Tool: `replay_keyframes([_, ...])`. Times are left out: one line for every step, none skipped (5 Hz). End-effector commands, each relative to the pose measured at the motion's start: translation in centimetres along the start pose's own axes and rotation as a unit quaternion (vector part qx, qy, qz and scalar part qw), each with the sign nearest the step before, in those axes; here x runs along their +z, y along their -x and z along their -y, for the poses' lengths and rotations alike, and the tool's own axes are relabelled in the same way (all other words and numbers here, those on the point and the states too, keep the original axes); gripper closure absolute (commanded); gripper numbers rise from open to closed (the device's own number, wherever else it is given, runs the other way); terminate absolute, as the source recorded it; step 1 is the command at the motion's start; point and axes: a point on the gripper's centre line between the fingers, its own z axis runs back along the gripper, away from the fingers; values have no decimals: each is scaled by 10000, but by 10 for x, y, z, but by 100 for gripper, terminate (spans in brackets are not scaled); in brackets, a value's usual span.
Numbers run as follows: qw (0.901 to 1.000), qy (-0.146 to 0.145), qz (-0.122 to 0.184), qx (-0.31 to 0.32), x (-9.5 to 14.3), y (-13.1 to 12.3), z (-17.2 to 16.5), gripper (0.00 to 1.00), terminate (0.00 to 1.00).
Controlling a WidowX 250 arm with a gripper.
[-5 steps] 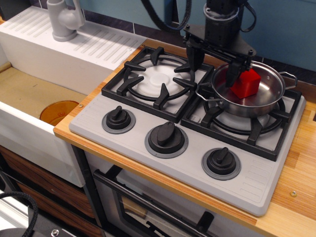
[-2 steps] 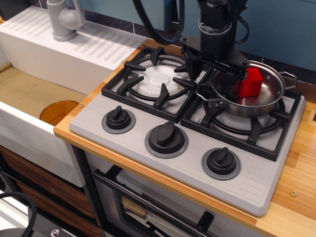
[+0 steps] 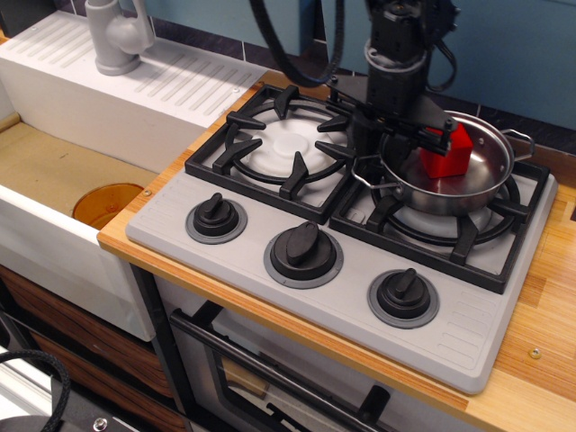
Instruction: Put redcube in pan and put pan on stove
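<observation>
The redcube (image 3: 448, 153) lies inside the pan (image 3: 472, 184), a shiny steel pot that stands on the right burner grate of the light grey stove (image 3: 468, 333). My black gripper (image 3: 385, 151) hangs straight down over the pan's left rim. One finger is outside the rim and the other inside, and the jaws are closed on the rim. The cube is just right of the fingers, partly hidden by the gripper body. The pan's right wire handle (image 3: 520, 137) shows; its left one lies by the fingers.
The left burner (image 3: 286, 144) is bare. Three black knobs (image 3: 303, 252) line the stove's front. A white sink (image 3: 54, 171) with an orange drain (image 3: 106, 203) and a grey faucet (image 3: 117, 36) lies left. A wooden counter (image 3: 540, 360) is on the right.
The gripper has come lower and a little left onto the pan's left rim, and its fingers have drawn together. The pan has shifted slightly left with the cube in it.
</observation>
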Motion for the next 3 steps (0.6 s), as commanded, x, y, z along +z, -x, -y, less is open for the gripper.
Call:
replay_keyframes([9994, 3, 333, -43, 32, -14, 10, 100, 0])
replay_keyframes([9996, -134, 242, -68, 57, -15, 13, 100, 0])
replay_keyframes([9995, -319, 67, -57, 92, -14, 19, 100, 0])
